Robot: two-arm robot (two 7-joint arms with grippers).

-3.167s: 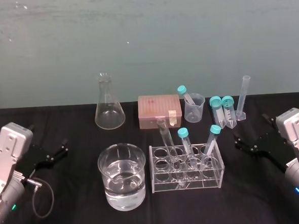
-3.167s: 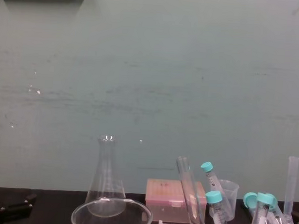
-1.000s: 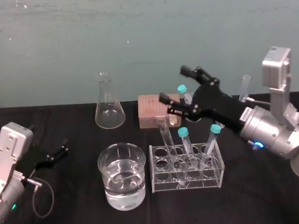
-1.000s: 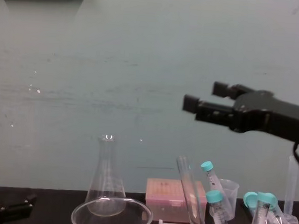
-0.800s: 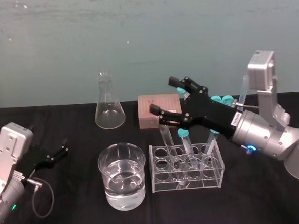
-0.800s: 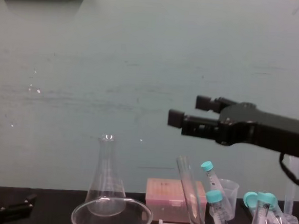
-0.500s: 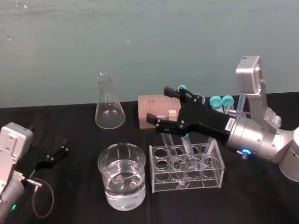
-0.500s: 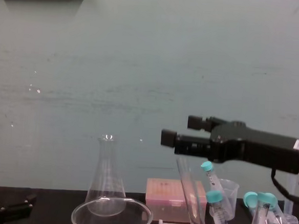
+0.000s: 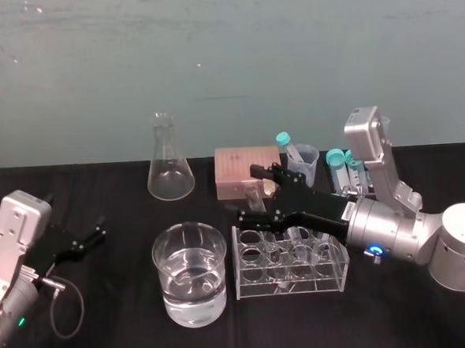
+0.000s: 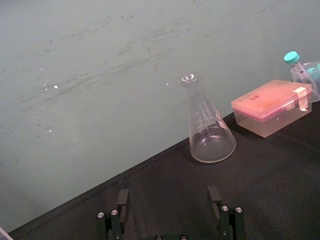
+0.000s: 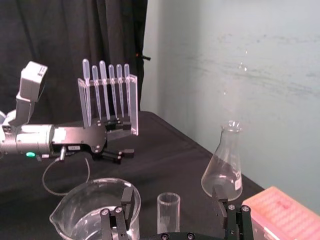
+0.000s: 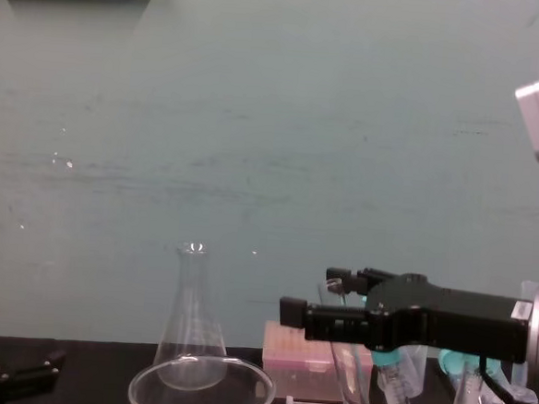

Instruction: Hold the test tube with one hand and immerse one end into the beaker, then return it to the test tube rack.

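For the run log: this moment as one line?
right gripper: open, jaws flanking test tube top | test tube: in rack | left gripper: open, parked left | beaker: untouched

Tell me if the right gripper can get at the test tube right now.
Probably yes: the right gripper is open with its fingers on either side of the test tube top, and nothing stands between them.

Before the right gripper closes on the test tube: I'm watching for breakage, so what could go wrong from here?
1. The right gripper has its fingers open astride the mouth of the test tube, which leans in the test tube rack. Closing that near the rim may let the tube slip or chip the glass.
2. Its body hangs over the teal-capped tubes, so lifting could snag them.
The left gripper rests open, far off to the left.
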